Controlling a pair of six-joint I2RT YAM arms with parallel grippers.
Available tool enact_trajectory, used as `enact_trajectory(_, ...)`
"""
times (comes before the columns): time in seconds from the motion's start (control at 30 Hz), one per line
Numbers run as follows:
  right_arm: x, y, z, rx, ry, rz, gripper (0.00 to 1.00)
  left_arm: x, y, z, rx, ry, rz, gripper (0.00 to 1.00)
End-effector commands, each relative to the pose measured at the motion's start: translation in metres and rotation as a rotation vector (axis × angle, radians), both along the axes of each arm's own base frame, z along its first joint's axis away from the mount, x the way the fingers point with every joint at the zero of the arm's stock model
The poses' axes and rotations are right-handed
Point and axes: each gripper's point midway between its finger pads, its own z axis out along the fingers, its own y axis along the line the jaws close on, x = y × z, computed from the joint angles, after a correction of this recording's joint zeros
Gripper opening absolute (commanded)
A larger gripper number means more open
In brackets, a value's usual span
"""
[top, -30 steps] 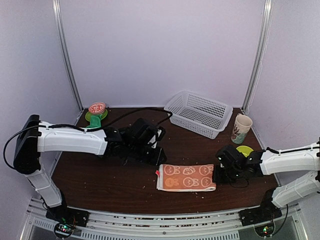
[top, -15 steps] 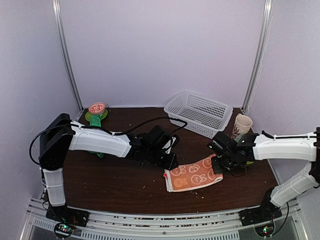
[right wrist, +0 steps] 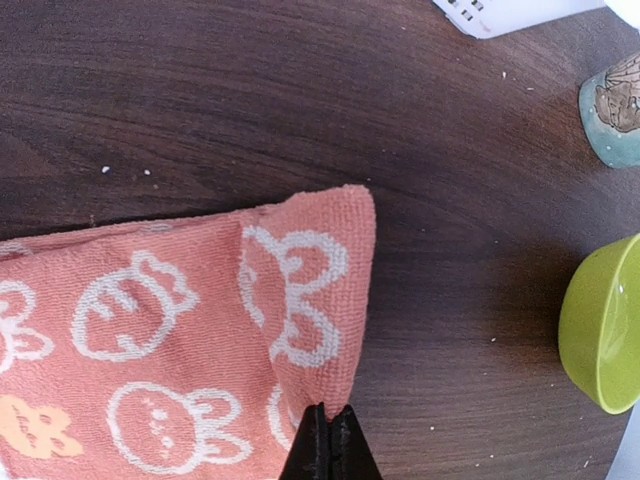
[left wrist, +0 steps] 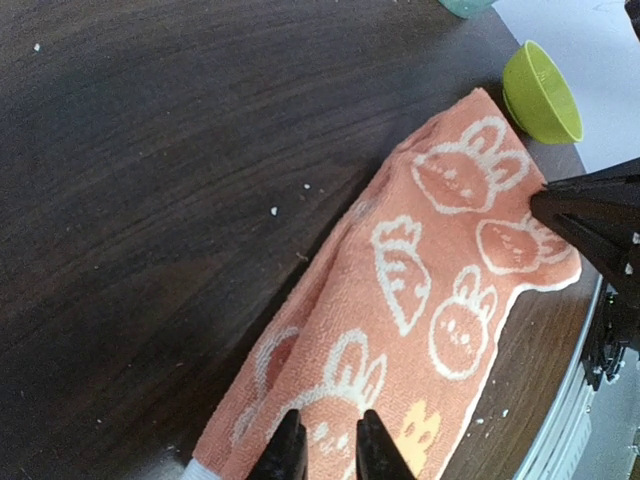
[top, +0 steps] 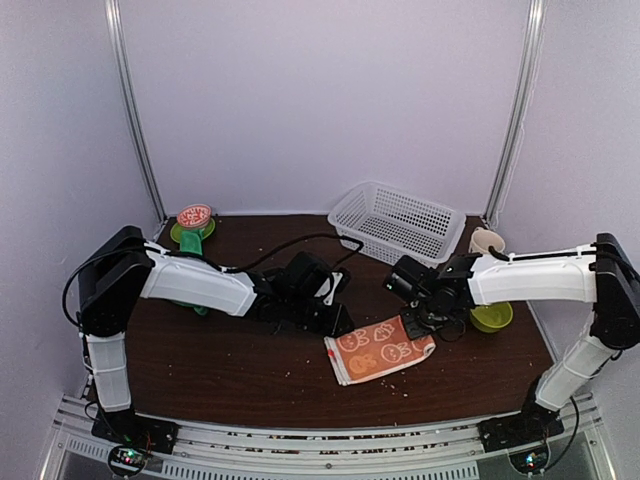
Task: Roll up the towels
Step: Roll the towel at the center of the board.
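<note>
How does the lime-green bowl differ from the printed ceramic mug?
The lime-green bowl is plain, low and wide; the printed ceramic mug is pale, taller and narrower. The mug stands farther back, near the white mesh basket; the bowl sits nearer. Both rest upright on the dark wooden table.

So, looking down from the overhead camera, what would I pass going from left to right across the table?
Red-topped green object → left pincer → peach bunny towel → right pincer → green bowl.
</note>
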Motion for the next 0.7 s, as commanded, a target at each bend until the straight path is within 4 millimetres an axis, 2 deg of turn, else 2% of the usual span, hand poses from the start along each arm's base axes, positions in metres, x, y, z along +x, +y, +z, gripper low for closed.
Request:
enact_trajectory(0.0, 0.002, 0.021, 0.004, 0.022, -0.030, 0.011, 0.00, 0.000, -0.009, 0.005, -0.074, 0.012, -0.008, 0.19)
enact_trajectory(0.23, -0.005, 0.038, -0.013, 0.042, 0.000, 0.035, 0.00, -0.005, -0.005, -0.001, -0.072, 0.033, -0.004, 0.19)
enact_trajectory(0.67, -0.019, 0.059, -0.044, 0.164, 0.065, 0.053, 0.00, -0.006, -0.009, 0.013, -0.119, 0.045, 0.000, 0.19)
